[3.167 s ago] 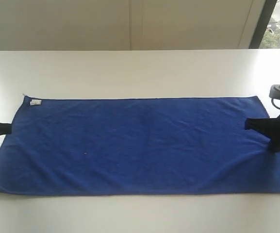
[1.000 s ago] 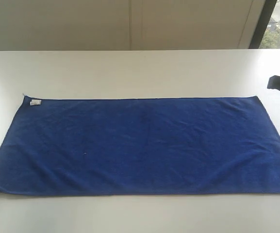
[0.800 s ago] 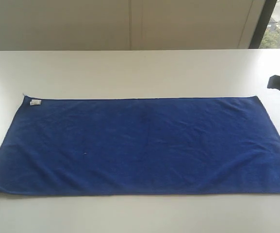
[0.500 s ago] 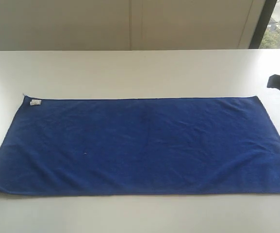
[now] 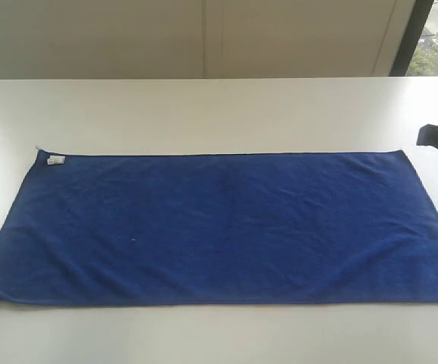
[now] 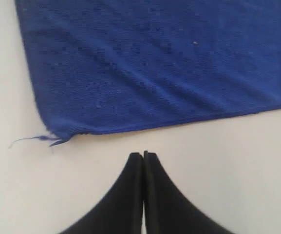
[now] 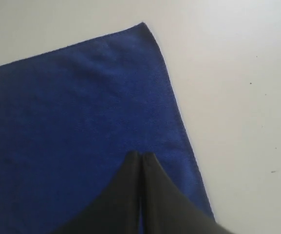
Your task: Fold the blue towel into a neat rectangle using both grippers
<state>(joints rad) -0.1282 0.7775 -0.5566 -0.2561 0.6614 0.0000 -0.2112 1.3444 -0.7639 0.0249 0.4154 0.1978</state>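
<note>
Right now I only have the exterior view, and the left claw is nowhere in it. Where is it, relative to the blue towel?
Observer: The left claw is over bare table, just off the edge of the blue towel, near a corner, not touching it.
Operator: Open or shut?
Observer: Shut, fingertips pressed together, holding nothing.
Operator: And the right claw? I only see a black bit at the frame edge.
Observer: The right claw is shut too; its tips show against the towel beside an edge, near a corner.
</note>
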